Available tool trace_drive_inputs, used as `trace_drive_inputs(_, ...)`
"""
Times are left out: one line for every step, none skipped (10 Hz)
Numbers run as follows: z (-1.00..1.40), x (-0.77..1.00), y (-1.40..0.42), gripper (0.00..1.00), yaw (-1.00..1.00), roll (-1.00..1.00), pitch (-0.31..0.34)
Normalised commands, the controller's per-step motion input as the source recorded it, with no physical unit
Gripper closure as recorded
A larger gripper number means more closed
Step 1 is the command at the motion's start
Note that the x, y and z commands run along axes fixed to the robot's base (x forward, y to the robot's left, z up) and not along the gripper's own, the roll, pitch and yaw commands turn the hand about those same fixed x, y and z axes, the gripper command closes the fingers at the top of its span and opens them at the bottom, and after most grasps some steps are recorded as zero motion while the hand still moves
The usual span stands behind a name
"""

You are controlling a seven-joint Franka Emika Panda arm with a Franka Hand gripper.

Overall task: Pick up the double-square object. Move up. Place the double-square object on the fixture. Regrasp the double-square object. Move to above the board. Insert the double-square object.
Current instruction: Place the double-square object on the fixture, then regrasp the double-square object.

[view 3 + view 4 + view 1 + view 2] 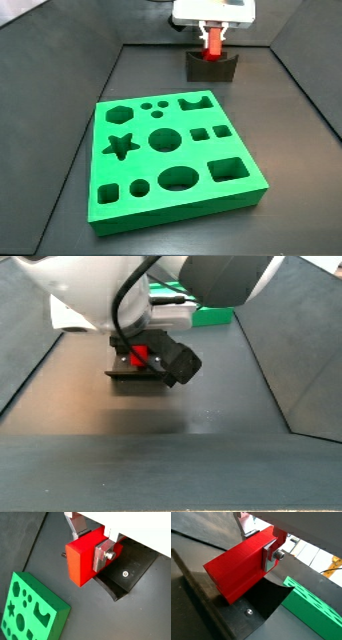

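My gripper [91,544] is shut on the double-square object [81,561], a bright red block clamped between the two silver fingers [103,555]. The block also shows in a wrist view [238,569]. It hangs right over the fixture [127,577], a dark grey block with a curved notch [271,601]. In a side view the red block [211,46] reaches down into the fixture's top [211,70]; I cannot tell whether they touch. The green board [167,155] with its cut-out holes lies apart, nearer the front. In a side view the gripper [140,351] holds the red block [135,354] over the fixture [131,376].
Dark walls [301,90] ring the dark floor on both sides. The board's edge shows in both wrist views [30,607] [314,612]. In a side view the green board [203,314] sits behind the white arm [94,286].
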Motion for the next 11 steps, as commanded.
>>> trace_drive_inputs(-0.60, 0.10, 0.02, 1.00, -0.14, -0.12, -0.037)
trace_drive_inputs(-0.60, 0.09, 0.02, 1.00, -0.13, -0.11, -0.044)
trace_drive_inputs(-0.60, 0.08, 0.02, 1.00, -0.10, -0.11, -0.044)
trace_drive_inputs(-0.60, 0.08, 0.02, 1.00, -0.08, -0.11, -0.044)
trace_drive_inputs(-0.60, 0.08, 0.01, 1.00, -0.06, -0.11, -0.044)
trace_drive_inputs(-0.17, 0.00, -0.50, 1.00, 0.00, 0.00, 0.000)
trace_drive_inputs(0.00, 0.00, 0.00, 0.00, 0.00, 0.00, 0.000)
trace_drive_inputs(1.00, 0.00, 0.00, 0.00, 0.02, -0.08, 0.064)
trace_drive_inputs(1.00, -0.01, 0.00, 0.00, 0.02, -0.07, 0.070)
trace_drive_inputs(1.00, -0.02, 0.01, 0.00, 0.01, -0.06, 0.072)
trace_drive_inputs(1.00, -0.02, 0.01, 0.00, -0.01, -0.02, 0.074)
